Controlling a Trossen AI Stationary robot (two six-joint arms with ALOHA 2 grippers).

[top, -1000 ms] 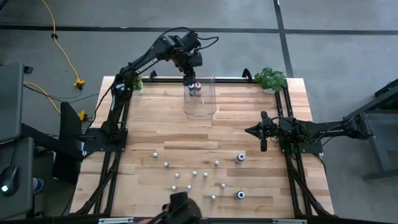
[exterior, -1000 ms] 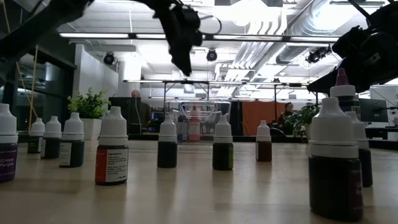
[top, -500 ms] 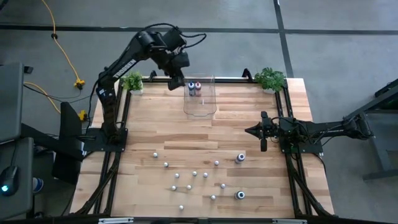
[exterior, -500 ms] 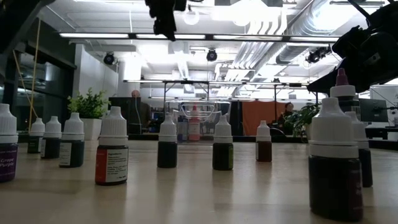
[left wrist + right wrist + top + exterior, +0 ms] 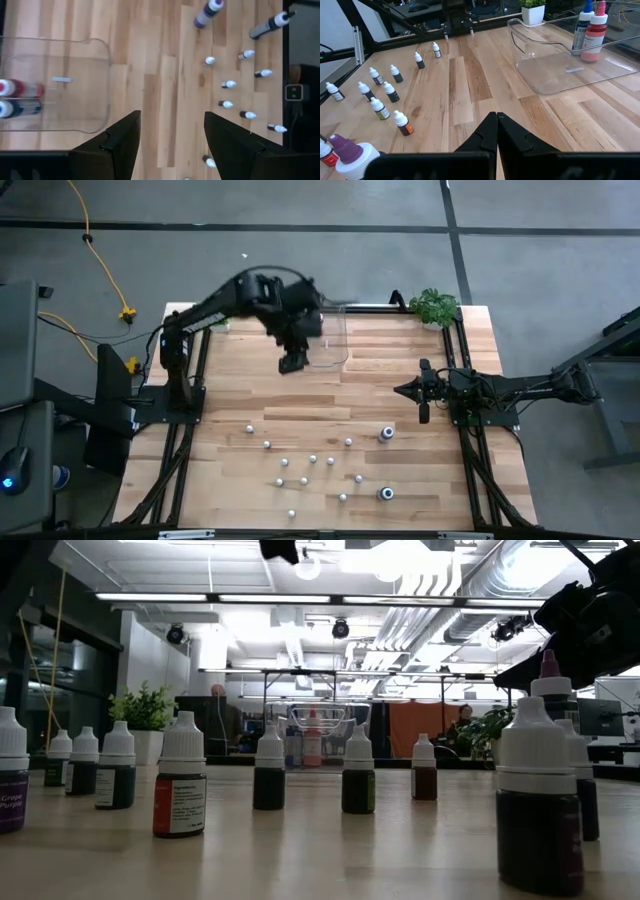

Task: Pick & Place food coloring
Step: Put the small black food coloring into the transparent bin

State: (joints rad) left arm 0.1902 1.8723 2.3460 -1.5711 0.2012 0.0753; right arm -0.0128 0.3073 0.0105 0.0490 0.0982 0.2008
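Left claw (image 5: 292,363) hung open and empty by the clear bin (image 5: 330,345), upper centre; food coloring bottles (image 5: 313,460) stood upright below, lower centre, nearer right claw (image 5: 423,412), shut.

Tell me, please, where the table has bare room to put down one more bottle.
Bare wood lies between the clear bin and the small bottles, left of the right pincer. The bin's near half is bare too. Crowded: the bottle cluster.

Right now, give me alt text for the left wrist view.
The left pincer, open and empty, looks down on the wooden table. To one side is the clear bin holding two bottles; small food coloring bottles are scattered opposite.
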